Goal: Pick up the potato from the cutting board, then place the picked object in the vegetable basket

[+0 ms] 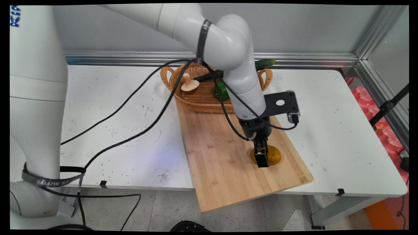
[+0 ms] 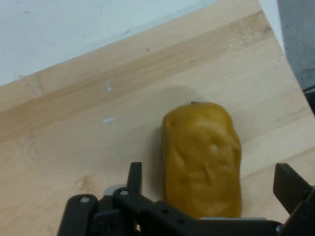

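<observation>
The gripper (image 2: pixel 211 184) is held spread wide around a yellow potato (image 2: pixel 203 157) lying on the wooden board (image 1: pixel 225 163).

Under the hand (image 1: pixel 261 159) lies a pale bamboo-looking wooden board (image 1: pixel 225 163), matt, its glued strips and grain plain in the hand view. The yellow-brown potato (image 2: pixel 203 157) between the hand's fingers has a dull, slightly dimpled skin. The hand itself is black, matt plastic or metal. Beyond it, a woven wicker basket (image 1: pixel 196 98) shows rough, ribbed weave. The white counter (image 1: pixel 124 130) is smooth, scuffed and speckled with dark marks.
</observation>
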Robot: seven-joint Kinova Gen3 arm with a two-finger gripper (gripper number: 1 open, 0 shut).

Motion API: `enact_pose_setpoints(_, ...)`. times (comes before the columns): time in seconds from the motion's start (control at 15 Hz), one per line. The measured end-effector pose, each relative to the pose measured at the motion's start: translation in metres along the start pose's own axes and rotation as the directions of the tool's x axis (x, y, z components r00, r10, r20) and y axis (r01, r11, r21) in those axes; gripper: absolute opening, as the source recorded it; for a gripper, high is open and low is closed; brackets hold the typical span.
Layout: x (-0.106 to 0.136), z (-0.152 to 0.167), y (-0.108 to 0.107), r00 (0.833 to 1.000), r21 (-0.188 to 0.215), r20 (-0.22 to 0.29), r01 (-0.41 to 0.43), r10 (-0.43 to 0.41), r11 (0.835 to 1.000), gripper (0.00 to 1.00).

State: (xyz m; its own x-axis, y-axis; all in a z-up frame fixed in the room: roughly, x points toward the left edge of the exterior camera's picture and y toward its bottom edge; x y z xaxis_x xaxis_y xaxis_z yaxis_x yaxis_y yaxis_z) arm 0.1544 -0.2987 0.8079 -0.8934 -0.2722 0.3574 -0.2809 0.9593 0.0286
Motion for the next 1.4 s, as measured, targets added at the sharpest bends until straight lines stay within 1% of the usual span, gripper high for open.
enact_pose_setpoints(0.13,0.001,0.006,0.0,1.0,0.0,0.004,-0.003,0.003,1.0,1.0)
enact_pose_setpoints(0.2,0.002,0.009,-0.001,1.0,-0.001,0.006,-0.007,0.007,1.0,0.0)
enact_pose_setpoints(0.53,0.005,0.018,0.0,1.0,-0.007,0.009,-0.024,0.024,1.0,0.0)
enact_pose_setpoints(0.8,0.006,0.016,0.003,0.999,-0.013,0.014,-0.031,0.031,0.999,0.0)
enact_pose_setpoints(1.0,0.007,0.001,0.004,1.0,-0.007,0.004,-0.03,0.03,1.0,0.0)
enact_pose_setpoints(1.4,0.01,-0.051,0.003,0.999,0.025,-0.038,0.002,-0.001,1.0,0.0)
